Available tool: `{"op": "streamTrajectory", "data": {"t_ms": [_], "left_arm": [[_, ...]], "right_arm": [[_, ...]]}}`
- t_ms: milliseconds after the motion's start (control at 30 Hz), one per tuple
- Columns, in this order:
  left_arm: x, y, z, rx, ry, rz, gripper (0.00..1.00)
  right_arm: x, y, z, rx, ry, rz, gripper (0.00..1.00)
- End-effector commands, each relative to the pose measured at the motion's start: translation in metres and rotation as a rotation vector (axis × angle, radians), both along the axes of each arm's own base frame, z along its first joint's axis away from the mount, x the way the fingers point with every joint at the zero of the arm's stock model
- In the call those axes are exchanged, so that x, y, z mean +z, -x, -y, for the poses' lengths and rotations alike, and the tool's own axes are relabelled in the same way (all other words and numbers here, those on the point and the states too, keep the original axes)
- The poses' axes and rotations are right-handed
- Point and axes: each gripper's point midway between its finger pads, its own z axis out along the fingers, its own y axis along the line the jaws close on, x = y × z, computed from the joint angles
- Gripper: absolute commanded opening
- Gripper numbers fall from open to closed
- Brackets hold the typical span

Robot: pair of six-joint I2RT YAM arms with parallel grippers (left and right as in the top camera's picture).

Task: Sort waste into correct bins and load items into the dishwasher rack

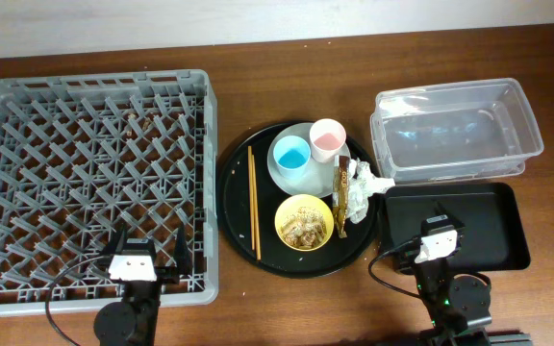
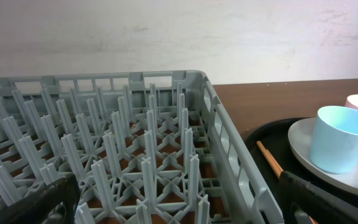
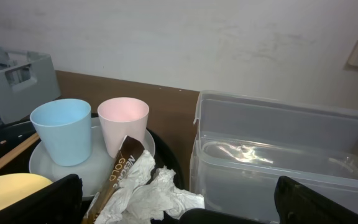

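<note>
The grey dishwasher rack [image 1: 89,183] fills the left and stands empty. A round black tray [image 1: 258,159] holds the white plate [image 1: 308,180] with the blue cup [image 1: 290,154] and pink cup [image 1: 326,137], the chopsticks [image 1: 254,202], the yellow bowl [image 1: 304,222] of beige scraps, the brown wrapper [image 1: 341,197] and the crumpled napkin [image 1: 362,187]. The clear tub [image 1: 455,130] and black rectangular tray [image 1: 489,226] are at the right. My left gripper [image 1: 150,240] is open over the rack's front edge. My right gripper [image 1: 440,219] is open over the black tray, with the napkin [image 3: 148,196] just ahead.
The rack's right wall [image 2: 229,155] stands between my left gripper [image 2: 179,205] and the round tray. The tub [image 3: 278,155] sits right behind the black tray. A pale wall runs along the table's far edge.
</note>
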Motion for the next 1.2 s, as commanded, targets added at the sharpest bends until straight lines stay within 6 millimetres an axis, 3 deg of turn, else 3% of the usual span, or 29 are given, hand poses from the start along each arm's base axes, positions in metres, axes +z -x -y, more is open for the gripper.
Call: {"op": "streamTrajectory", "data": {"t_ms": [0, 1067, 1133, 1167], "left_arm": [[-0.002, 0.000, -0.001, 0.004, -0.020, -0.001, 0.99], [-0.002, 0.000, -0.004, 0.024, -0.022, -0.003, 0.99], [0.006, 0.000, -0.001, 0.005, -0.019, 0.030, 0.99], [0.028, 0.002, 0.017, -0.098, -0.008, 0.110, 0.99]], "right_arm": [[-0.002, 0.000, -0.002, 0.011, 0.006, -0.001, 0.99], [-0.002, 0.000, -0.002, 0.011, 0.006, -0.001, 0.99], [-0.002, 0.000, -0.002, 0.011, 0.006, -0.001, 0.99], [-0.002, 0.000, -0.002, 0.011, 0.006, -0.001, 0.99]]}}
